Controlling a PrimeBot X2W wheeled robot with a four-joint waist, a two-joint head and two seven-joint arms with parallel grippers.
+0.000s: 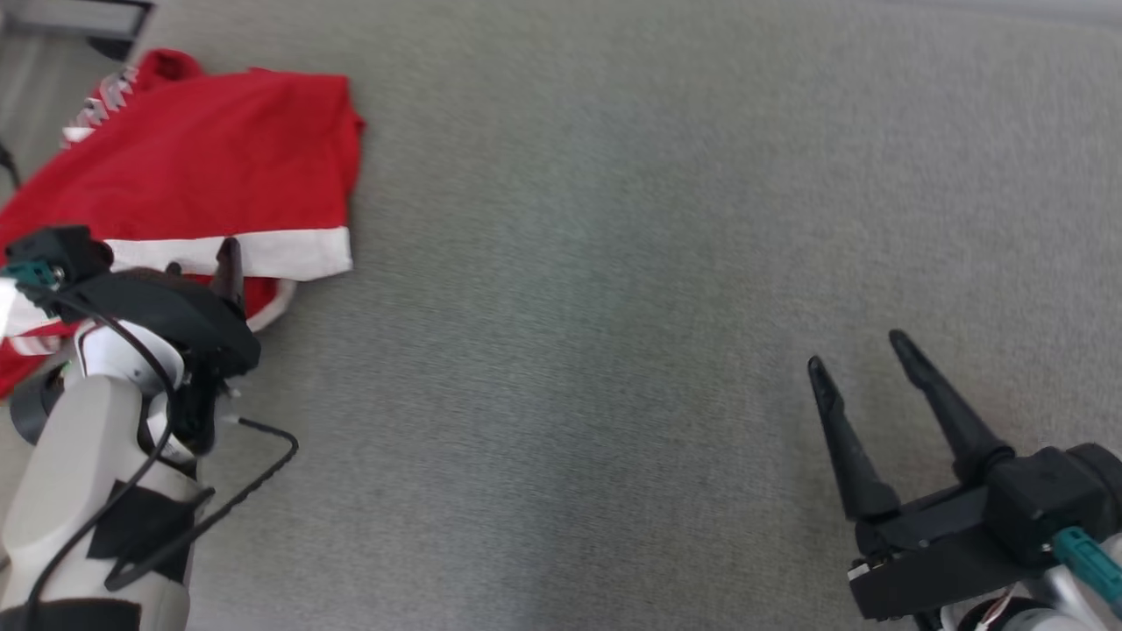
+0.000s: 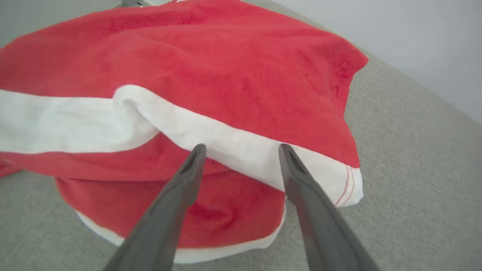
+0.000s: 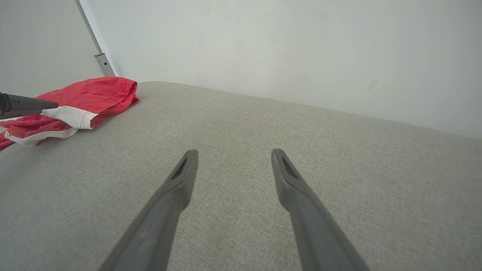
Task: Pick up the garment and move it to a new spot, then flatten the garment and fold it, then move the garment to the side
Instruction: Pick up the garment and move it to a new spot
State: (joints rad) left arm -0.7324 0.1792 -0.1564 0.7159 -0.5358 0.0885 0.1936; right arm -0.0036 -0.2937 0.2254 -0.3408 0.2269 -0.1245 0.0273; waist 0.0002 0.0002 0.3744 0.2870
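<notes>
The garment (image 1: 219, 166) is red with a white band and lies bunched in folds at the far left of the grey cloth surface (image 1: 614, 307). My left gripper (image 1: 203, 263) is open at its near edge. In the left wrist view the garment (image 2: 226, 67) is close ahead, and the left gripper (image 2: 241, 147) has its tips spread over the white band with nothing between them. My right gripper (image 1: 857, 350) is open and empty at the lower right, far from the garment. In the right wrist view the right gripper (image 3: 234, 151) hovers over bare surface, with the garment (image 3: 90, 94) far to the left.
A pale wall (image 3: 282, 49) rises behind the far edge of the surface. A thin metal post (image 3: 101, 60) stands behind the garment. A dark frame (image 1: 88, 17) sits at the top left corner, and a black cable (image 1: 263, 464) loops off my left forearm.
</notes>
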